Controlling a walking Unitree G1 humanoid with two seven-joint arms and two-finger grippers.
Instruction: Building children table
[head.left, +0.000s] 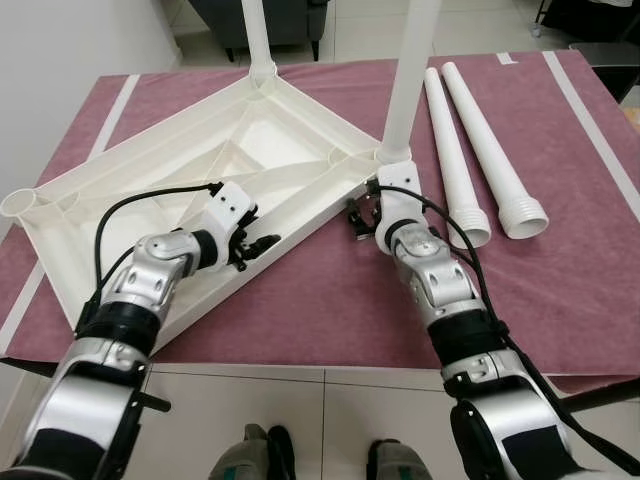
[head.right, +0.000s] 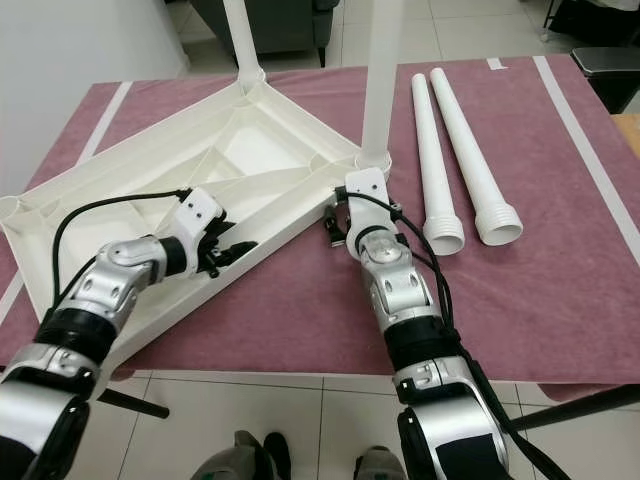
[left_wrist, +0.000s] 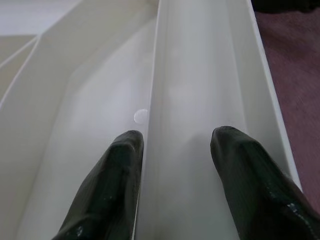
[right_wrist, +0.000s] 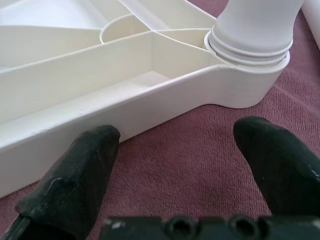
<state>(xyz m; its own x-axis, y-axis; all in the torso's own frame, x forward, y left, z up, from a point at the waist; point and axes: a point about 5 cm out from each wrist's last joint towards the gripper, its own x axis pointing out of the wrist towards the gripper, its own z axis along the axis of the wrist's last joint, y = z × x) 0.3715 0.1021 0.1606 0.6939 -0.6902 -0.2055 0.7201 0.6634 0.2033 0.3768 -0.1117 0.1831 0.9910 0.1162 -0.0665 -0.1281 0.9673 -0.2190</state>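
The white tabletop (head.left: 150, 170) lies upside down on a maroon cloth. Two white legs stand upright in its sockets, one at the far corner (head.left: 257, 35) and one at the right corner (head.left: 410, 80). Two loose legs (head.left: 452, 150) (head.left: 492, 140) lie side by side on the cloth to the right. My left gripper (head.left: 262, 243) is at the tabletop's near rim, open, its fingers (left_wrist: 115, 165) straddling a thin inner wall (left_wrist: 150, 100). My right gripper (head.left: 362, 208) hovers open over the cloth just before the right corner socket (right_wrist: 250, 75).
An empty socket (head.left: 22, 203) sits at the tabletop's left corner. The cloth (head.left: 330, 300) reaches the table's near edge, with tiled floor and my feet (head.left: 260, 455) below. A dark chair (head.left: 280, 15) stands behind the table.
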